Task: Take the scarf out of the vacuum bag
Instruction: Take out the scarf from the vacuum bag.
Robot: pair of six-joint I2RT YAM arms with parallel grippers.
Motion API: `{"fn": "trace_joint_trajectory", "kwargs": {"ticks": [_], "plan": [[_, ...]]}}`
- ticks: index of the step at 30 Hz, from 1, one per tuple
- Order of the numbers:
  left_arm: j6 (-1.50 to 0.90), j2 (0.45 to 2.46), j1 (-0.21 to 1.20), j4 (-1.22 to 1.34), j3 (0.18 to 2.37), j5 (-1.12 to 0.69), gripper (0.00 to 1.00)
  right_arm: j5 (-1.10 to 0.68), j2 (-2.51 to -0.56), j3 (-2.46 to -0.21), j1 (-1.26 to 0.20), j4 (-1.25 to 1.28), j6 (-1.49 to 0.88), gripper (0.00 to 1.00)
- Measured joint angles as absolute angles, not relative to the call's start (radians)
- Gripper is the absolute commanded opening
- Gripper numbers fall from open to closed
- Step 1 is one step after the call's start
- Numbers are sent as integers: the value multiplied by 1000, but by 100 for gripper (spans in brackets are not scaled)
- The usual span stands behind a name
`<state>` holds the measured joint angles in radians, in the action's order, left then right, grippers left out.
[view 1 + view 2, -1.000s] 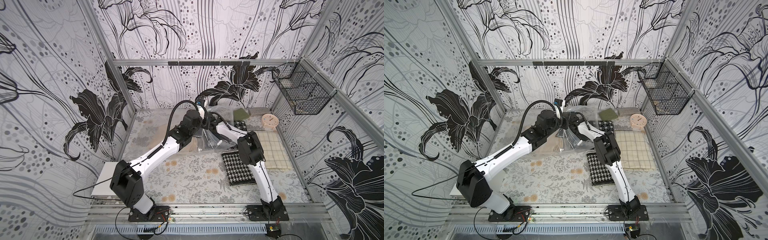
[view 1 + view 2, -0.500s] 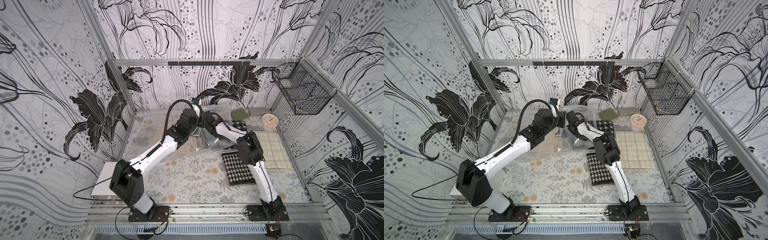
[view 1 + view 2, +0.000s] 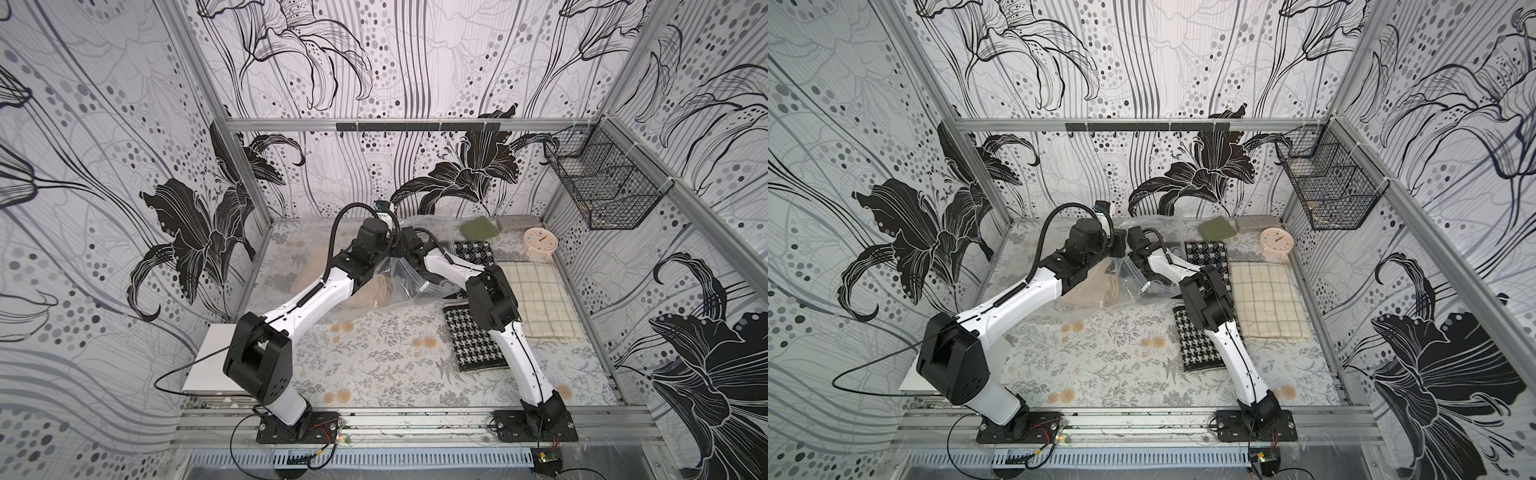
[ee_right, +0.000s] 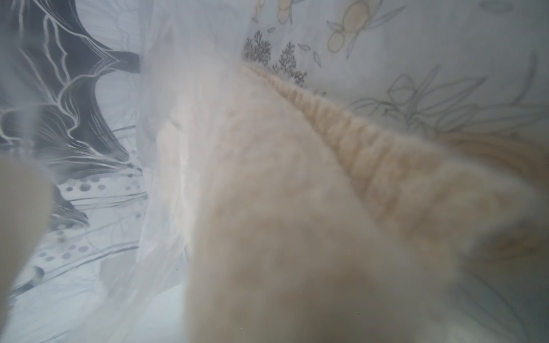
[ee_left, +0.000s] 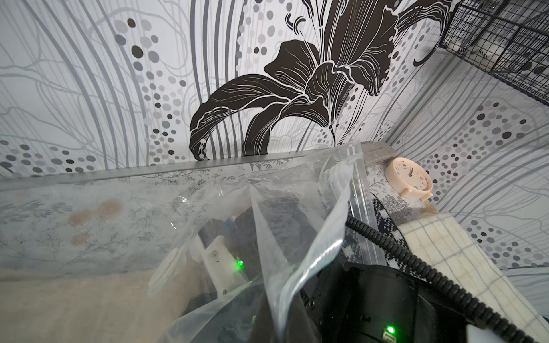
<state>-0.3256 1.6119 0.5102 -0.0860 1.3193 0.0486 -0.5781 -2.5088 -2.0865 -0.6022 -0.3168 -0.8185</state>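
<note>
Centrally shows the clear vacuum bag [image 3: 409, 286] towards the back of a floral table [image 3: 374, 353], tented upward by the left gripper [image 3: 390, 257], clamped tight on the plastic's raised edge. Shows the folded beige scarf [image 3: 370, 293] inside the bag, flat on the table, partly under the left arm. Places the right gripper [image 5: 218, 255] within the bag's mouth, close against the scarf; cannot tell whether gripping, fingers hidden.

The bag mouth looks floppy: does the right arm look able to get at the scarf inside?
Probably yes: the left gripper lifts the vacuum bag by its edge, so the mouth gapes, and the right gripper is inside, right at the scarf.
</note>
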Motion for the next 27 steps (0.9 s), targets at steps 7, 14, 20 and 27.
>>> {"fn": "trace_joint_trajectory", "kwargs": {"ticks": [7,14,20,27], "plan": [[-331,1613,509,-94,1320,44,0,-578,-2509,-2086,-602,-329,-782,0],[-333,1618,509,-104,1324,43,0,-621,-2508,-2086,-594,-336,-739,0],[-333,1618,509,-107,1324,43,0,-694,-2486,-2050,-570,-335,-703,0],[-333,1619,509,-107,1324,43,0,-703,-2395,-1946,-518,-335,-676,0]]}}
